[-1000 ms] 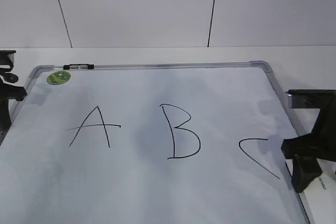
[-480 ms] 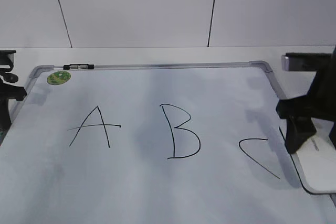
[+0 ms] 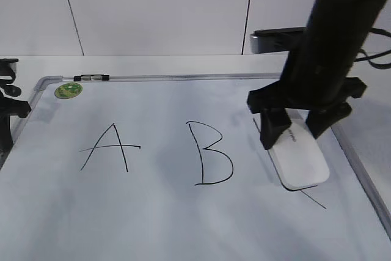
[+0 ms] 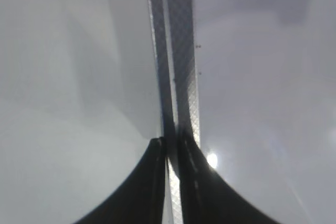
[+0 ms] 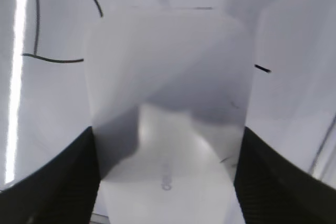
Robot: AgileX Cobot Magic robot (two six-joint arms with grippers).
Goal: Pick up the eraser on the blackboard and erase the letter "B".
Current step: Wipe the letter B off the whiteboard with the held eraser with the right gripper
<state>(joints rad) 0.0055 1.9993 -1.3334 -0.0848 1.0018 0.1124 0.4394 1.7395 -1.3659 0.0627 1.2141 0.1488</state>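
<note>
The white eraser (image 3: 299, 160) is held between the fingers of my right gripper (image 3: 296, 129), low over the blackboard (image 3: 159, 224), and covers most of the black "C". Only the C's tail (image 3: 314, 201) shows. The eraser does not touch the board. The letter "B" (image 3: 211, 154) is whole, just left of the eraser. In the right wrist view the eraser (image 5: 168, 103) fills the gap of the right gripper (image 5: 168, 182), with black marker strokes (image 5: 63, 59) at upper left. My left gripper (image 4: 172, 142) is shut over the board's frame (image 4: 178, 51), at the board's left edge (image 3: 6, 108).
The black "A" (image 3: 110, 148) is left of the B. A green round sticker (image 3: 68, 90) sits in the board's far left corner, and a small black and silver piece (image 3: 91, 77) lies on the top frame. A white wall rises behind the table.
My right arm has risen and swung left from the board's right edge, carrying the eraser onto the C. The left gripper has not moved.
</note>
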